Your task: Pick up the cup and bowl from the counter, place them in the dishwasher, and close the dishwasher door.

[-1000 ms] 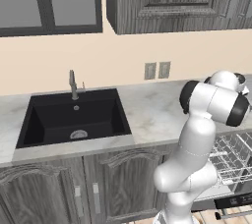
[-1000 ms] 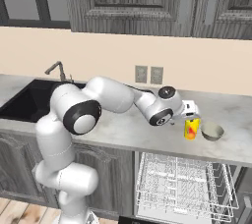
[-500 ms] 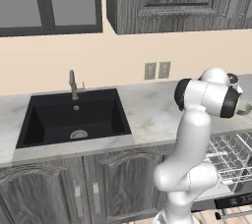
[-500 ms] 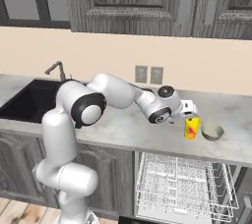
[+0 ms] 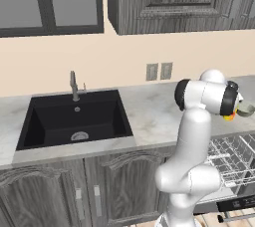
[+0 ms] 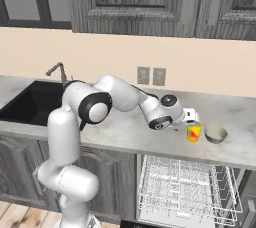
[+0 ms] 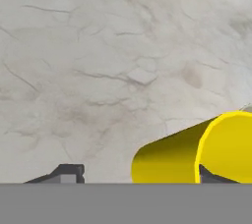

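The yellow cup (image 6: 194,133) stands upright on the marbled counter (image 6: 125,129), with the grey-olive bowl (image 6: 216,133) just to its right. My gripper (image 6: 192,120) hovers right above the cup, open. In the hand view the cup (image 7: 197,154) lies at the lower right. The gripper (image 7: 135,174) is spread wide, with one fingertip (image 7: 66,172) over bare stone and the other at the cup's rim. From the left base view my forearm covers most of the cup (image 5: 228,117), but the bowl (image 5: 245,109) shows beside it. The dishwasher's white wire rack (image 6: 185,182) is pulled out below the counter, and its door (image 5: 234,204) is down.
A black sink (image 5: 74,119) with a faucet (image 5: 73,85) sits at the counter's left. Dark wood-grain cabinets (image 5: 64,196) run under the counter and hang above it. Two wall outlets (image 6: 151,76) are behind the arm.
The hand has dropped slightly toward the cup. The arm's elbow has swung left in the left base view. Cup and bowl have not moved.
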